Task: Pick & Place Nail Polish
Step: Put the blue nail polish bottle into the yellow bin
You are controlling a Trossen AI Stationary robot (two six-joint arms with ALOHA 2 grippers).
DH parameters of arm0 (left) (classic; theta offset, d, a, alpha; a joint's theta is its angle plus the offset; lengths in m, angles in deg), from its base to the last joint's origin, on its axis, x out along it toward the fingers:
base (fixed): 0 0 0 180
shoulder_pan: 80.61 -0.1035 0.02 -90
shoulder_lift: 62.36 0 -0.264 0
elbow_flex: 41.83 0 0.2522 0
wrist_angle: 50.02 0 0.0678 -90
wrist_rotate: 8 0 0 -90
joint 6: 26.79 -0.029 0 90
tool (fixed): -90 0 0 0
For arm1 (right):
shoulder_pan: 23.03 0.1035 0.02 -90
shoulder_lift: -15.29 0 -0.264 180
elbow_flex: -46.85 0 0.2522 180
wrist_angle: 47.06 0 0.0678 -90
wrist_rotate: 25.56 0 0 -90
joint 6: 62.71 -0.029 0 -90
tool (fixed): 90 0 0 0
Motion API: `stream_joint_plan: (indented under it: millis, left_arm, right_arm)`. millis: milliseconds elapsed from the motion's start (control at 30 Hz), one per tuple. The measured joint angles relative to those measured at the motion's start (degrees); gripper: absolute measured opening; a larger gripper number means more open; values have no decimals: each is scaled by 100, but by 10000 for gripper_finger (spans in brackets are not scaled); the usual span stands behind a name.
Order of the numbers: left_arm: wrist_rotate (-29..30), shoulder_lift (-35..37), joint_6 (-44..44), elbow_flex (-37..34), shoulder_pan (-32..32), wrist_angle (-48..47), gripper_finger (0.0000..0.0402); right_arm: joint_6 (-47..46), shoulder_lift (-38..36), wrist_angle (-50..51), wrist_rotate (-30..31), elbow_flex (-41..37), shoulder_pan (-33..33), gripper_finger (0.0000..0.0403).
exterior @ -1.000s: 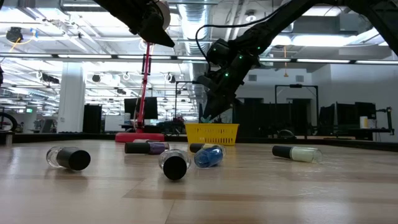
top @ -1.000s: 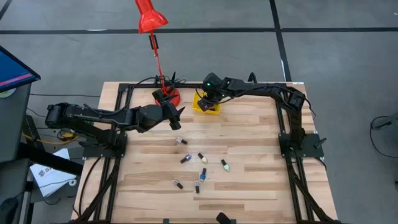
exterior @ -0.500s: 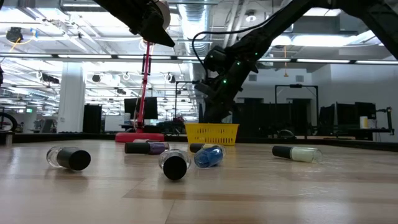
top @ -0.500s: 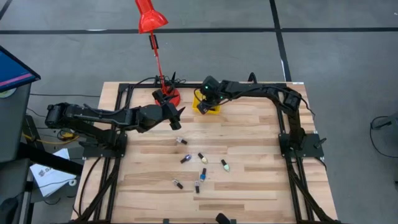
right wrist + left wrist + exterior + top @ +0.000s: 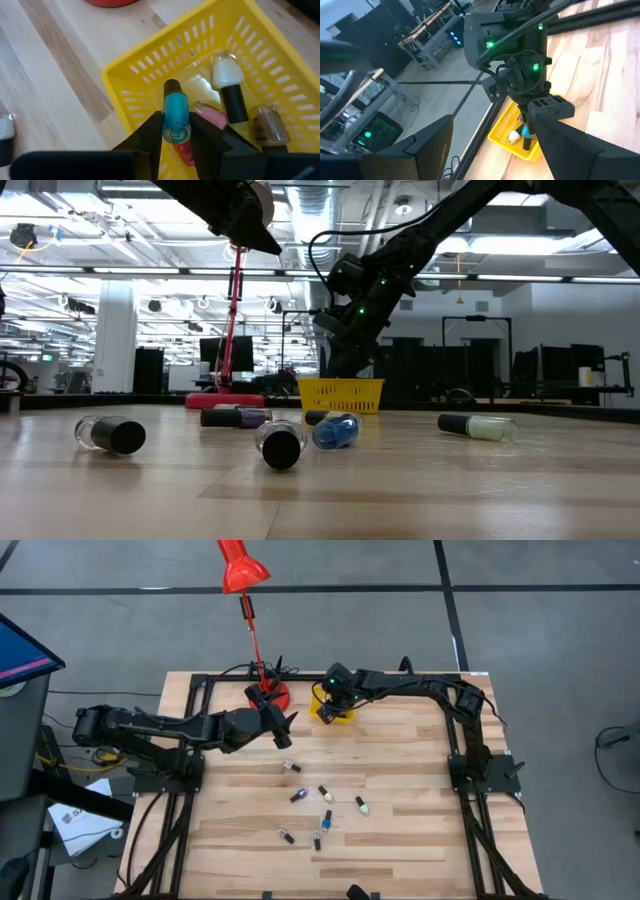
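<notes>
Yellow plastic mesh forms a small square bin (image 5: 150,65) at the far edge of a pale wooden bench (image 5: 400,790), just beside the round red base of a red lamp (image 5: 262,640). The right claw (image 5: 176,137) hangs directly over this bin, its two dark fingers closed on a teal nail polish bottle (image 5: 176,117) with a black cap, held partly down inside the bin's walls. Lying on the bin floor beneath it are a white bottle (image 5: 227,82) with a black cap, a pink bottle (image 5: 212,114) and a brownish bottle (image 5: 267,125).

The left claw (image 5: 283,728) hovers above the bench, near the lamp base and a little nearer the bench's middle than the bin. Its fingers stand spread apart with nothing between them.

More nail polish bottles lie on their sides around the middle of the bench, apart from one another: a pale one (image 5: 291,767) closest to the left claw, then a purple one (image 5: 299,796), a blue one (image 5: 327,819) and a pale green one (image 5: 361,806), with two more (image 5: 286,836) toward the near edge. From bench height, a clear bottle with a black cap (image 5: 110,434) lies off to one side and the pale green one (image 5: 478,426) to the other.
</notes>
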Motion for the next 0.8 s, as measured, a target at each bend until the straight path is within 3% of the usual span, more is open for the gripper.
stream_joint_plan:
  millis: [433, 800]
  left_arm:
    - [15, 0, 385, 0, 0, 17, 273]
    - [-71, 0, 469, 3, 0, -60, 273]
  right_arm:
    - [130, 0, 23, -8, 0, 0, 85]
    - [152, -48, 201, -9, 2, -67, 189]
